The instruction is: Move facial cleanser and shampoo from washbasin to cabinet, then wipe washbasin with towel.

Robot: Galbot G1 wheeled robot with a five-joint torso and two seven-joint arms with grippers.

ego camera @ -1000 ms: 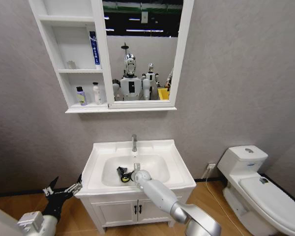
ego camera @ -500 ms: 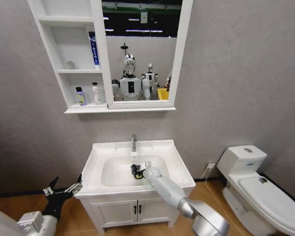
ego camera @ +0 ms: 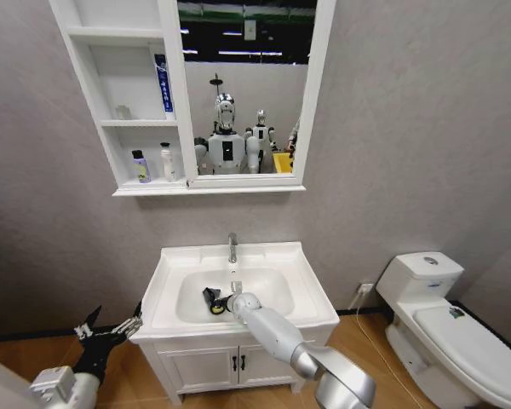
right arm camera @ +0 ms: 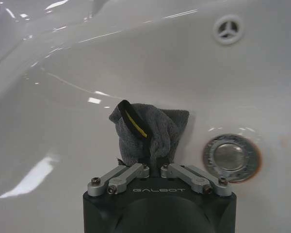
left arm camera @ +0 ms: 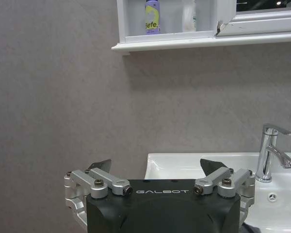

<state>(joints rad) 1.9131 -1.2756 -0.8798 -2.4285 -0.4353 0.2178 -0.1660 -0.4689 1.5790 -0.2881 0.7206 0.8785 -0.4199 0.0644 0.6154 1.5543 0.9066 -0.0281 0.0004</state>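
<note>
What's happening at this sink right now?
The right pincer is down in the washbasin bowl, shut on the towel and pressing it to the porcelain beside the drain. The left pincer hangs open, low beside the basin. Two bottles already stand on the cabinet's bottom shelf.

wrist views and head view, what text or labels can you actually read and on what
"GALBOT" on the left gripper body.
"GALBOT" on the right gripper body, shut on the towel.
"Safe." or similar on the purple bottle in the cabinet; not sure.
Blue tube: print too small to read.
</note>
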